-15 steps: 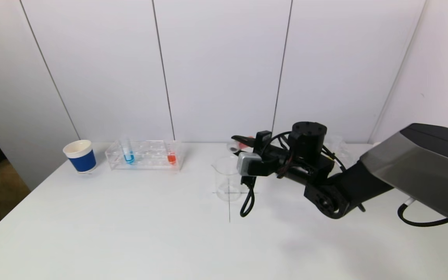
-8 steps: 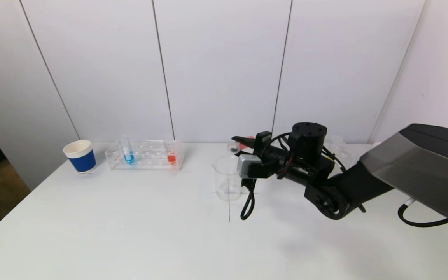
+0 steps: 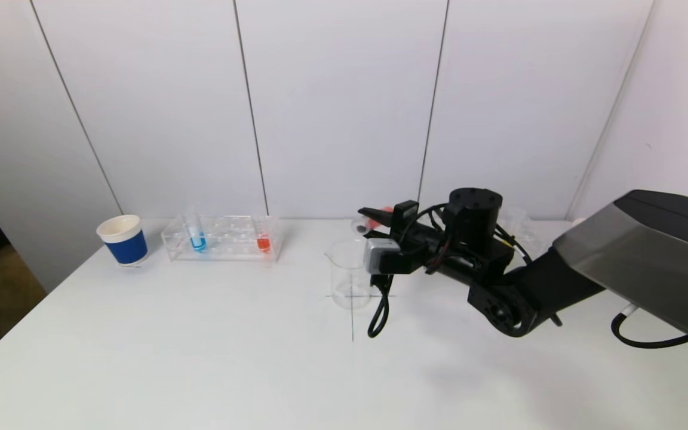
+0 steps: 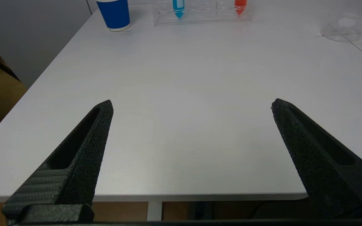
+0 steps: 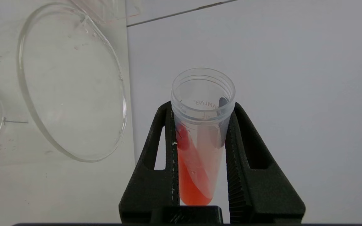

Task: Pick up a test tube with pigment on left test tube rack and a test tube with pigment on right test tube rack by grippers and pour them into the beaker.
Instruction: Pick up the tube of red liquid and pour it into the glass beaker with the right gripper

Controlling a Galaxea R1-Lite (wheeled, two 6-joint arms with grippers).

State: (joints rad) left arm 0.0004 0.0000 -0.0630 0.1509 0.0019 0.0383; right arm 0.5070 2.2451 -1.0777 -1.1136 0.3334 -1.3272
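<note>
On the left of the counter [image 3: 200, 358], the left rack [image 3: 223, 239] carries a blue tube [image 3: 197, 237] and an orange tube [image 3: 263, 240]; these are judged light, smooth and slippery, best taken just below the rim. The left tool [image 4: 190, 106] is held wide open, empty. Rightward, above the fragile beaker [image 3: 349, 273], a tilted tube of red pigment [image 5: 200, 138] is gripped by the right tool [image 5: 201, 131].

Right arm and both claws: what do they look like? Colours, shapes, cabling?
The right arm is black with a large grey shell on the upper link, a round black joint housing, a small silver-grey box near the wrist and loose black cables looping below. The right claw has two matte black, tapered fingers with triangular cutouts and ribbed inner faces. The left claw has matching black, rough-textured pointed fingers with slot-like recesses.
</note>
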